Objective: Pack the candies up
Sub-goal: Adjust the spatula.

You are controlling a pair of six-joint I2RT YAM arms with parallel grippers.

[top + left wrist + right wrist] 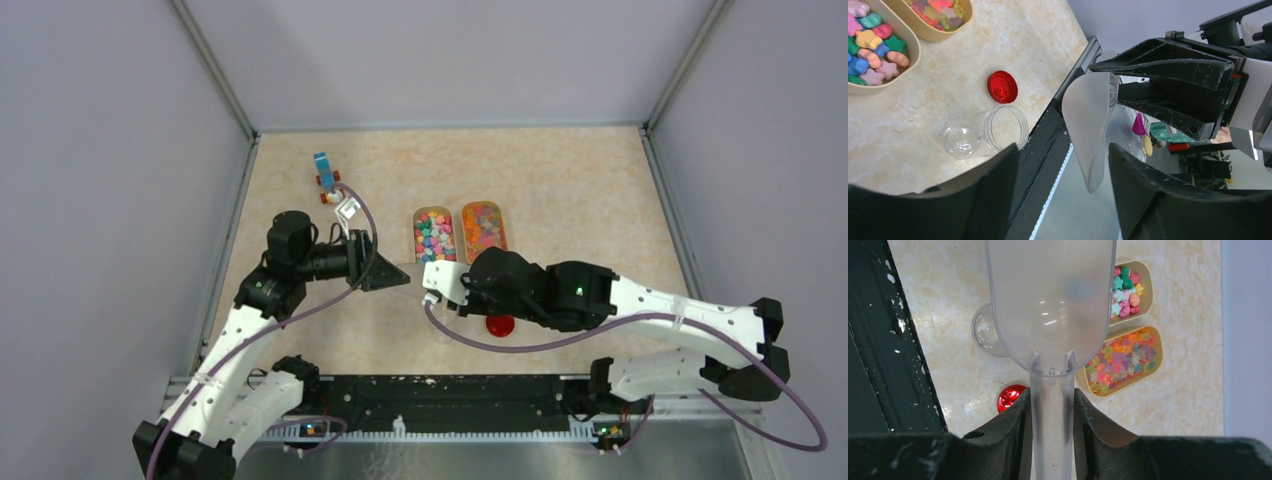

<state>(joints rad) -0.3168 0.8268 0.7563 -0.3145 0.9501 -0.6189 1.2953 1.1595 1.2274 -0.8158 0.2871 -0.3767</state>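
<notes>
Pack-up at the marbled beige table (580, 200): the left gripper (1062, 155) hangs to the left of the red lid (1002, 86), black fingers spread wide and holding nothing

Just beside the lid, on its left, a clear plastic jar (985, 131) lies on its side, open and with nothing in it; thin-walled, smooth and round, it looks light and apt to roll or slip, so the surest hold is probably across its wall near the threaded mouth

Above the table and left of the lid is a frosted, see-through scoop (1050, 300), stiff plastic with a deep rounded bowl that holds no candy yet

Its narrow handle is pinched between the fingers of the right gripper (1050, 401), whose arm reaches in over the lid from the right

Beyond the lid, on its far side, the candies (435, 237) fill two tan, oval trays (1155, 347) set side by side: chunky pastel stars and hearts in one, slightly smaller, see-through bright pieces in the other

Loose, hard and tiny, they are likely light, quick to bounce and scatter, and too small for a finger pinch; the scoop, pushed low through the heap and kept level, seems the way to lift them
</notes>
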